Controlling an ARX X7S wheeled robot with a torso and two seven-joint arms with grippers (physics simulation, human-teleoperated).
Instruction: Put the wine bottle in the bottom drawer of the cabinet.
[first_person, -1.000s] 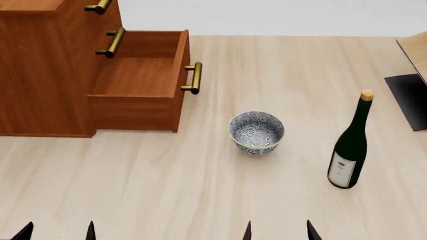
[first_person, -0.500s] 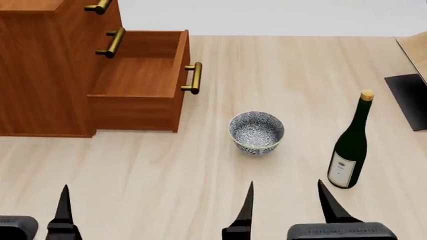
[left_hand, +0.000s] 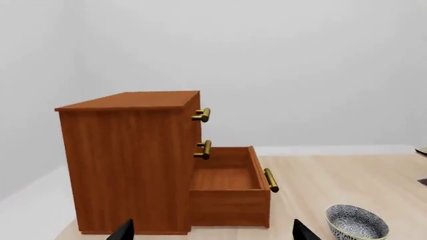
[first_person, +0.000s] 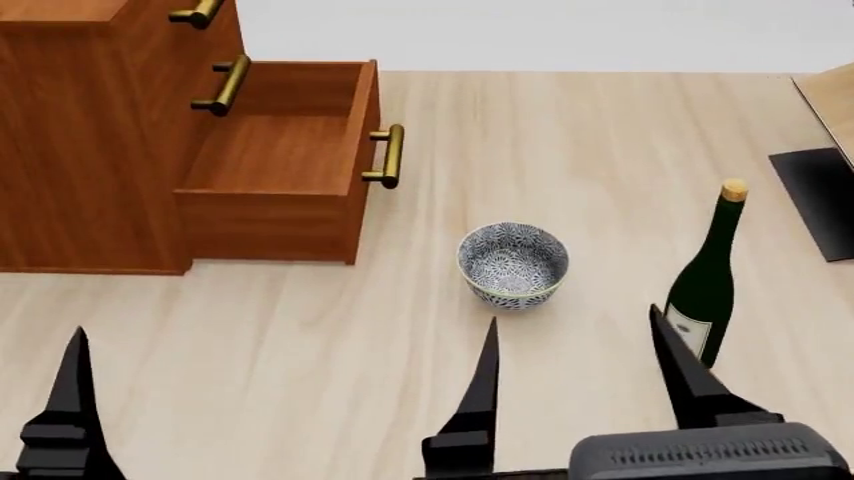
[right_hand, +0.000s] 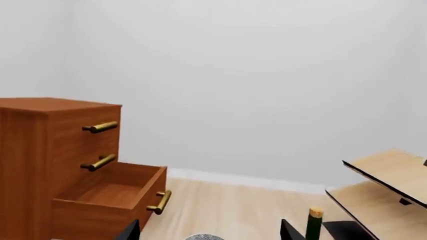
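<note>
The wine bottle (first_person: 707, 275) stands upright on the table at the right; its cork and neck show in the right wrist view (right_hand: 313, 225). The cabinet (first_person: 80, 150) stands at the far left, with its bottom drawer (first_person: 274, 160) pulled out and empty; both also show in the left wrist view, cabinet (left_hand: 127, 160) and drawer (left_hand: 230, 190). My right gripper (first_person: 581, 385) is open and empty, near the front edge, and its right finger (first_person: 687, 375) overlaps the bottle's lower part. My left gripper (left_hand: 212, 231) is open and empty; only one finger (first_person: 70, 400) shows in the head view.
A patterned blue-and-white bowl (first_person: 514, 262) sits mid-table between the drawer and the bottle, just ahead of my right gripper. A pale slanted rack with a black base (first_person: 817, 185) is at the right edge. The drawer's brass handle (first_person: 387, 155) sticks out toward the table's middle.
Both grippers have come further into the head view from the bottom edge. The right gripper's right finger now covers the bottle's base. Bottle, bowl and drawer have not moved.
</note>
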